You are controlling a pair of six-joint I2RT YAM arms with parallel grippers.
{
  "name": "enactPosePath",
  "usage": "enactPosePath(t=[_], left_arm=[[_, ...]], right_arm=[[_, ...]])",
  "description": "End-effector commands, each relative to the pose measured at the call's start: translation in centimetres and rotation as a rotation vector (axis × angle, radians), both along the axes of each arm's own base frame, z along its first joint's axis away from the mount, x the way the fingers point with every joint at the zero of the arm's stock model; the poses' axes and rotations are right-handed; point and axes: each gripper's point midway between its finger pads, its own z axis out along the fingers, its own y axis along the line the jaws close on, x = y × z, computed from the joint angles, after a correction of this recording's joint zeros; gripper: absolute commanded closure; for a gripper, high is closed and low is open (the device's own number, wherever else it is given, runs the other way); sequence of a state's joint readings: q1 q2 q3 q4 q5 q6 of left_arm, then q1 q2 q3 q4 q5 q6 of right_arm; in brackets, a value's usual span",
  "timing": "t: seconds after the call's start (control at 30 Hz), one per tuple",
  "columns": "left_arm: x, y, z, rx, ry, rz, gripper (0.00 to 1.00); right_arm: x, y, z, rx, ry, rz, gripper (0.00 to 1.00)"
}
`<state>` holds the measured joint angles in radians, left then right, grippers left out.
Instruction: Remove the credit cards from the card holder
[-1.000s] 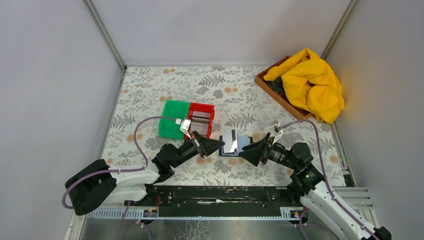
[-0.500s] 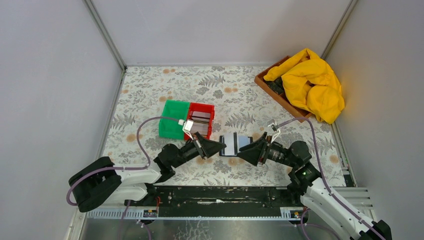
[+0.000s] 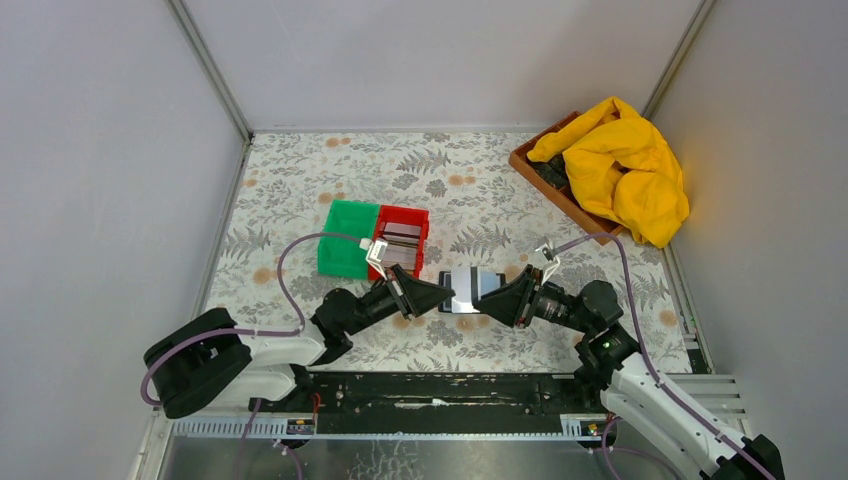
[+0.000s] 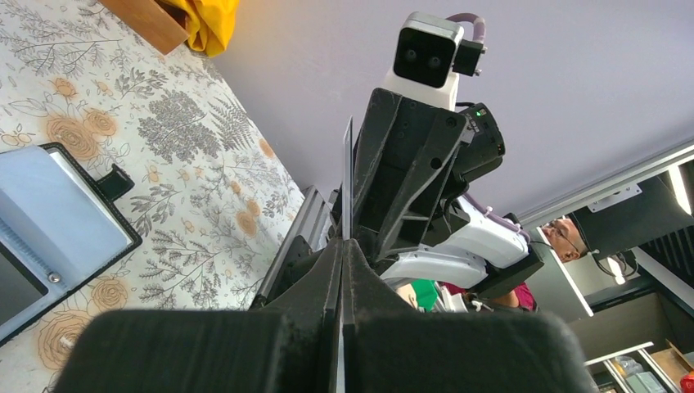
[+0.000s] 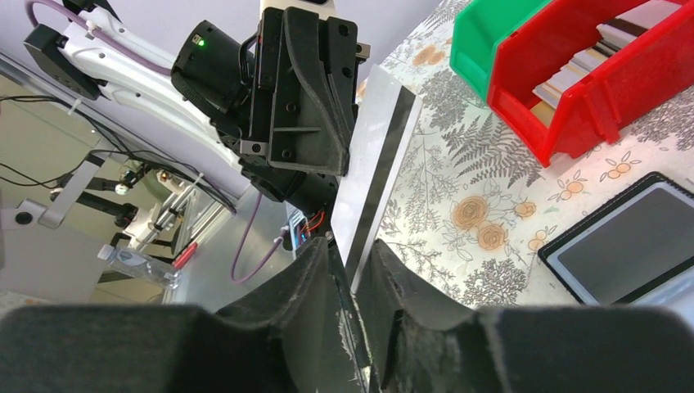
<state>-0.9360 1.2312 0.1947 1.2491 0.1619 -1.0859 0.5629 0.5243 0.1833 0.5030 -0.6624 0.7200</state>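
Observation:
The black card holder (image 3: 487, 283) lies open on the floral table, its bluish sleeves up; it also shows in the left wrist view (image 4: 57, 213) and the right wrist view (image 5: 630, 246). A white credit card with a black stripe (image 3: 461, 288) is held well above it between both grippers. My left gripper (image 3: 447, 293) is shut on one end of this card, seen edge-on (image 4: 347, 180). My right gripper (image 3: 483, 305) faces it; the card's other end (image 5: 372, 155) sits between its slightly parted jaws. Other cards (image 3: 400, 243) lie in the red bin (image 3: 420, 218).
A green bin (image 3: 345, 240) adjoins the red bin on its left, just behind the left gripper. A brown tray (image 3: 545, 180) under a yellow cloth (image 3: 625, 165) stands at the far right. White walls enclose the table.
The card has gone from tilted to level between the two grippers. The left gripper has stayed shut on its left end. The right gripper has partly closed.

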Motion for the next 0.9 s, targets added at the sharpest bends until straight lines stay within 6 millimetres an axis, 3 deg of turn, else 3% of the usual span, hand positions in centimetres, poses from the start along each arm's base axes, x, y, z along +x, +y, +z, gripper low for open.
enactPosePath(t=[0.0, 0.2, 0.5, 0.57, 0.7, 0.8, 0.87], left_arm=[[-0.5, 0.0, 2.4, -0.082, -0.053, -0.022, 1.00], [-0.6, -0.6, 2.7, -0.104, -0.054, -0.043, 1.00], [-0.8, -1.0, 1.8, -0.043, -0.086, -0.065, 0.99], [-0.9, -1.1, 1.5, -0.016, -0.096, -0.068, 0.91], [-0.9, -0.7, 1.7, 0.042, -0.167, -0.062, 0.61], [-2.0, -1.0, 2.0, 0.122, -0.268, -0.124, 0.51], [-2.7, -1.0, 2.3, 0.158, -0.322, -0.163, 0.50]], right_arm=[[-0.7, 0.3, 1.2, 0.042, -0.042, 0.049, 0.71], [-1.1, 0.2, 1.2, 0.055, -0.046, 0.060, 0.99], [-2.0, 0.2, 1.0, 0.041, -0.047, 0.100, 1.00], [-2.2, 0.2, 0.9, 0.035, -0.047, 0.116, 1.00], [-3.0, 0.3, 0.8, 0.009, -0.050, 0.164, 1.00], [-3.9, 0.3, 0.9, 0.002, -0.055, 0.222, 1.00], [-4.7, 0.3, 1.0, -0.001, -0.058, 0.266, 1.00]])
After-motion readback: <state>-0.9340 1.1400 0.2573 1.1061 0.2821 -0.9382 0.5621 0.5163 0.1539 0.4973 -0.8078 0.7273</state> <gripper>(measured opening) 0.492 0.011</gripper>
